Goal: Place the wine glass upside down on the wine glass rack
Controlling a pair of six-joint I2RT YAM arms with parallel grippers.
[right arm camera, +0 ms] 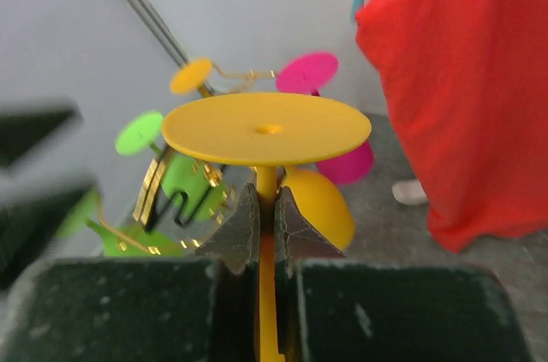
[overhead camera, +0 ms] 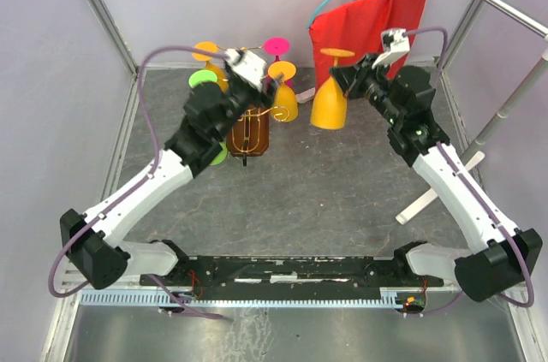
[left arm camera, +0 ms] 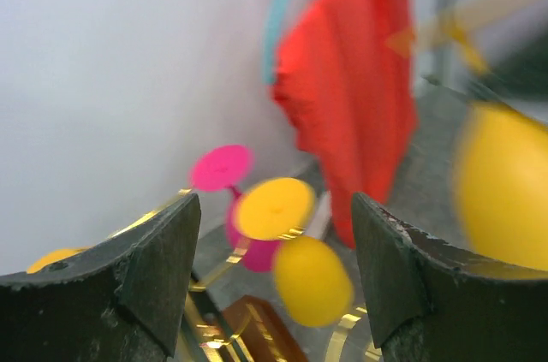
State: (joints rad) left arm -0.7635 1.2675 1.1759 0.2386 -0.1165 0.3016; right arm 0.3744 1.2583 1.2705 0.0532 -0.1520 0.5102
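My right gripper (overhead camera: 344,78) is shut on the stem of a yellow wine glass (overhead camera: 329,102). It holds the glass upside down, foot up, to the right of the wine glass rack (overhead camera: 248,133), and apart from it. In the right wrist view my fingertips (right arm camera: 242,223) pinch the stem just under the round foot (right arm camera: 266,128). The rack is gold wire (right arm camera: 154,191) on a brown wooden base (left arm camera: 261,328). Yellow (left arm camera: 312,281), pink (left arm camera: 221,167) and green (right arm camera: 139,132) glasses hang on it upside down. My left gripper (left arm camera: 270,276) is open and empty, above the rack (overhead camera: 250,71).
A red cloth (overhead camera: 368,24) hangs on a teal hanger at the back right, behind the held glass. A white bar (overhead camera: 417,205) lies on the table by the right arm. Metal frame poles (overhead camera: 514,101) stand along the right side and the back corners.
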